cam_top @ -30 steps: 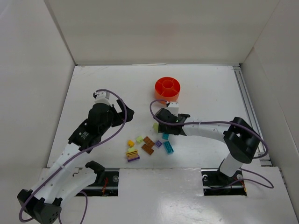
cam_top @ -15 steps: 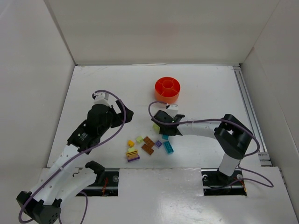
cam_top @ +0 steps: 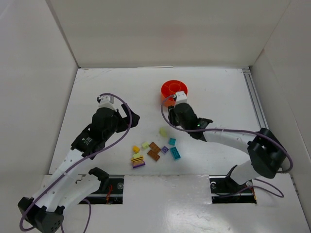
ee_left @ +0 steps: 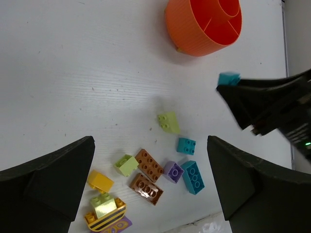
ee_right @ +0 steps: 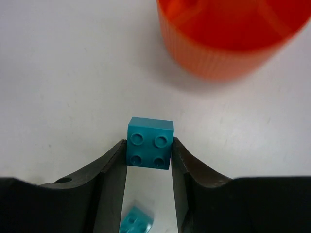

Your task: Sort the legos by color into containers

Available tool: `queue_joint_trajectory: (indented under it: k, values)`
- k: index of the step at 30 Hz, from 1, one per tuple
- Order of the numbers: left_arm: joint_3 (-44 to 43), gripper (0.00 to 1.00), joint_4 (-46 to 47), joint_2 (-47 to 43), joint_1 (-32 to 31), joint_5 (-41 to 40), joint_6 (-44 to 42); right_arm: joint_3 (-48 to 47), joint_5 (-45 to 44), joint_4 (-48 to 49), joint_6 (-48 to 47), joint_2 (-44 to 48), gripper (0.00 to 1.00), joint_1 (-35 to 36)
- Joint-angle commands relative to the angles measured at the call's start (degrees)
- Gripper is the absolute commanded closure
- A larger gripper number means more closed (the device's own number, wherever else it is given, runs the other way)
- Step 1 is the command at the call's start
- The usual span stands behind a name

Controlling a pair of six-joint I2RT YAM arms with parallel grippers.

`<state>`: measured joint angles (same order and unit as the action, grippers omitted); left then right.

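One teal brick [ee_right: 150,148] is pinched in the right pincer [ee_right: 149,151] just short of the orange dish [ee_right: 228,60], apparently to be dropped in, while the left pincer [ee_left: 149,145] gapes wide, empty.

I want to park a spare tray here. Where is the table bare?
Bare table lies left of the orange dish, toward the back wall, and right of the dish toward the side rail. Crowded front centre: loose bricks lie there, and the right hand, gripping a teal brick, sits beside the dish.
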<state>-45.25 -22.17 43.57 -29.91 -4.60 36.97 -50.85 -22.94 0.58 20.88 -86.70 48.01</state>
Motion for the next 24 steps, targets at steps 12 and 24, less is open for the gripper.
queue_joint_trajectory:
  k: [12,24]
  values:
    - [-2.11,0.0,10.92,9.25,0.38,3.81,-3.48,-22.77,55.37,19.03,-44.69,-11.47,0.76,-19.62]
    - [-4.32,0.0,11.45,15.75,6.88,6.18,-5.68,-34.49,47.82,10.24,-47.78,-23.34,0.75,-21.82]
